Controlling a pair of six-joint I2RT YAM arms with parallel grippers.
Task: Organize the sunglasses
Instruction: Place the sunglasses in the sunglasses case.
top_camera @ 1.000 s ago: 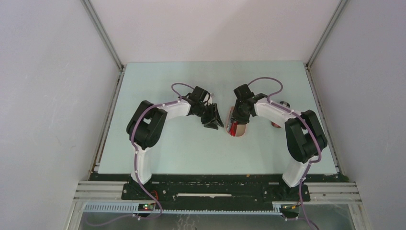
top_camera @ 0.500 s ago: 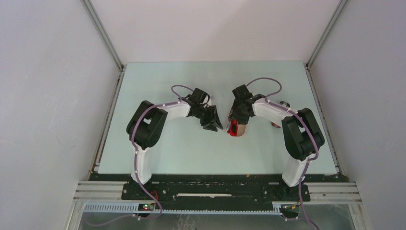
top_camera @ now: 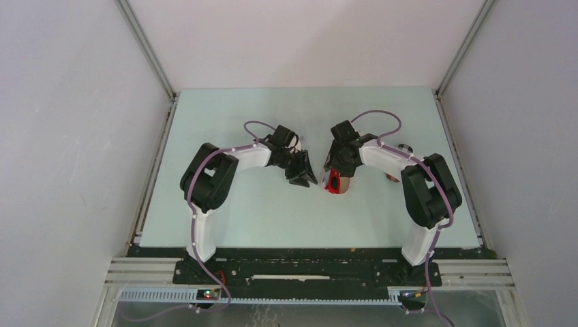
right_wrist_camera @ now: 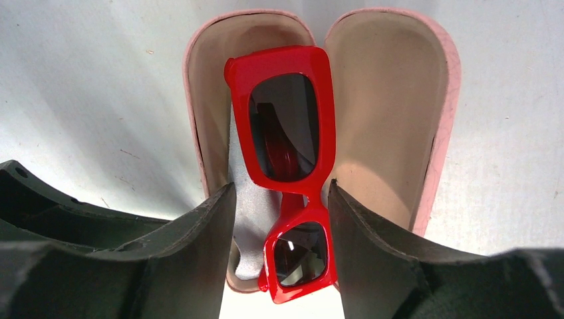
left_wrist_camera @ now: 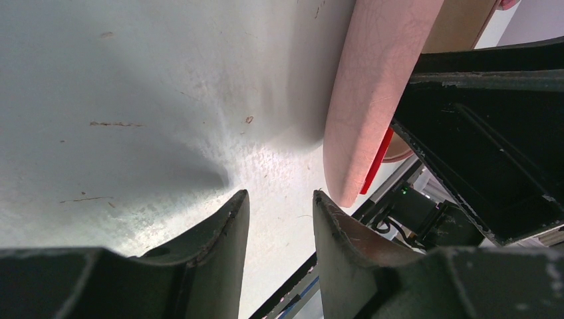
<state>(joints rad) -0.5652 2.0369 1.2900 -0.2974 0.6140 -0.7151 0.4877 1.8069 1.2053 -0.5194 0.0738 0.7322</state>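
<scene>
White arm links (top_camera: 251,157), black joints (top_camera: 207,179), purple cables (top_camera: 379,112), dark jaws

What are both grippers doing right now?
Left gripper: open, empty, beside the pink case.
Right gripper: open, straddling the red sunglasses lying in the case, not gripping them.

The sunglasses (right_wrist_camera: 296,199) are glossy red plastic, the pink case (right_wrist_camera: 392,133) is matt-lined, and the table (right_wrist_camera: 100,86) is matt and scuffed.

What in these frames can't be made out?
- Top view: small things by the right arm, partly covered, too small to name.
- Left wrist: pink case seen edge-on, inside hidden.
- Right wrist: case's near end, behind the right gripper's fingers.
</scene>
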